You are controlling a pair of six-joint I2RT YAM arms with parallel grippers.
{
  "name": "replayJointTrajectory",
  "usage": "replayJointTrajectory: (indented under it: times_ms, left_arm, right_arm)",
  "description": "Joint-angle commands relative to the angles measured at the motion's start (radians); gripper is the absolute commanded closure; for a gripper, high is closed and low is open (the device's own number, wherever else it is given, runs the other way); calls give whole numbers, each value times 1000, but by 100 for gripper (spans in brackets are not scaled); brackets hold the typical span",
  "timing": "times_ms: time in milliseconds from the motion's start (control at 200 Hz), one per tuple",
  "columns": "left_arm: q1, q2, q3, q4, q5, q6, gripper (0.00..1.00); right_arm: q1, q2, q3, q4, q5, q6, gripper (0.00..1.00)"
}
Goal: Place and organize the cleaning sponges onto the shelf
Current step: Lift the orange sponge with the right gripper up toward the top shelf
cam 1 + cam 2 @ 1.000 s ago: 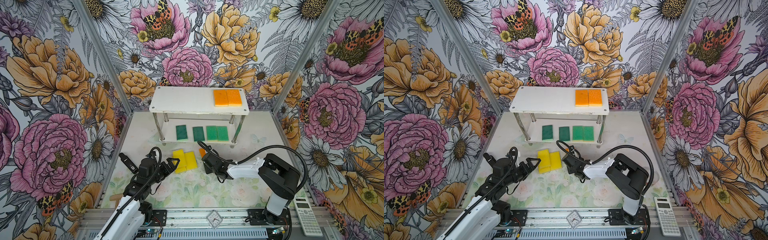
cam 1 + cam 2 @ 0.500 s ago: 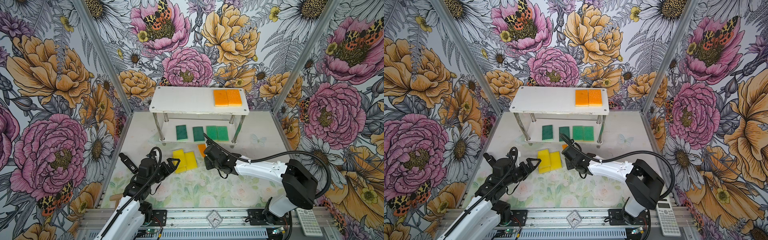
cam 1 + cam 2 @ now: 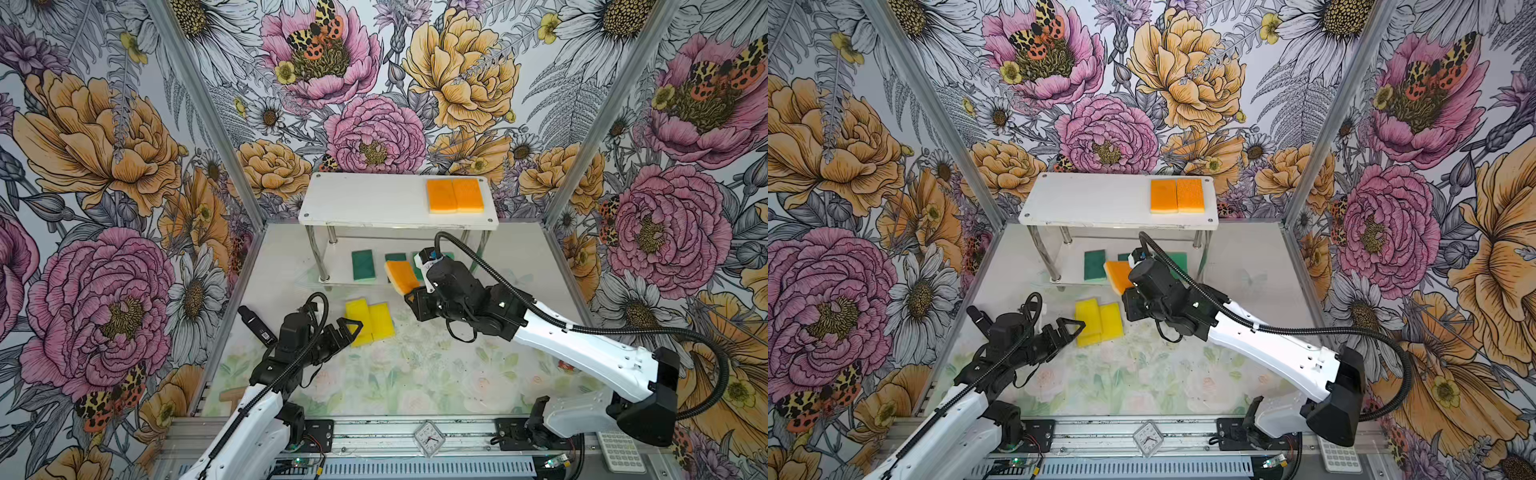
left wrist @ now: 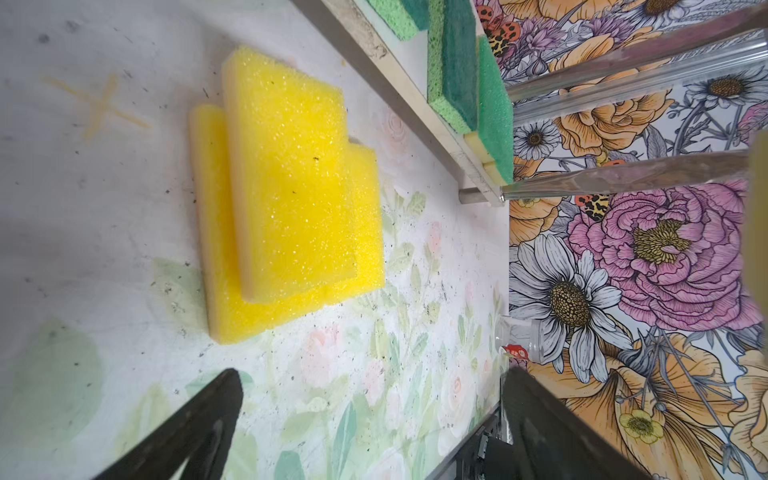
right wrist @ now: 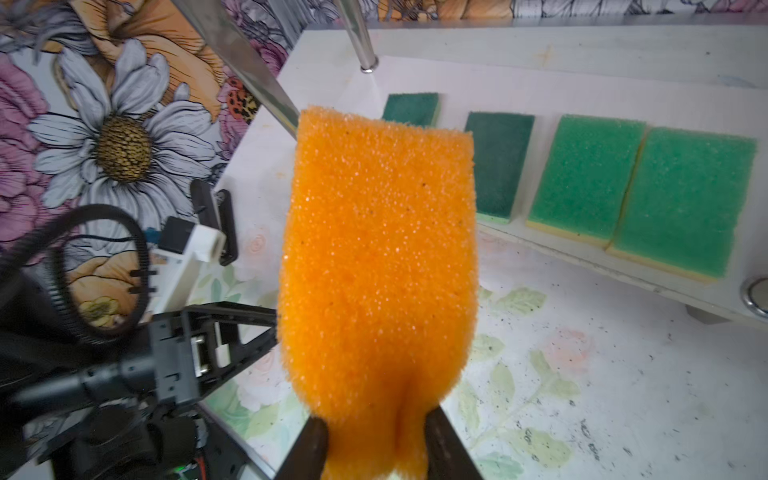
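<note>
Orange sponge (image 5: 378,257) now aloft in right fingers (image 5: 309,451); left fingers (image 4: 199,424) wide; shelf (image 3: 374,199): 2 orange (image 3: 455,195) above, 4 green (image 5: 586,174) below.

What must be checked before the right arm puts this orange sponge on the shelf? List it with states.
1. Grip: the right gripper pinches one end of the held orange sponge, foam squeezed: ok.
2. Sponge lifted off the table: ok.
3. Bare room on the top board beside the two orange sponges: ok.
4. The left gripper open and off to the side: ok.
5. Sponge above top-board height: cannot tell.
6. The yellow sponges shelved: not ok, they lie on the table.
</note>
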Motion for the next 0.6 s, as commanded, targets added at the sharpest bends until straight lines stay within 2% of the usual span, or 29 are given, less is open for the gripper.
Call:
replayJointTrajectory:
  times_ms: [0, 260, 595]
  left_arm:
    - [10, 15, 42, 15, 60, 53, 1]
    - [14, 43, 45, 36, 96, 70, 1]
    - [16, 40, 38, 49, 111, 65, 1]
  right_arm:
    - [34, -23, 125, -97, 13, 10, 67]
    - [65, 50, 417, -168, 66, -21, 66]
    - [42, 278, 810, -214, 386, -117, 61]
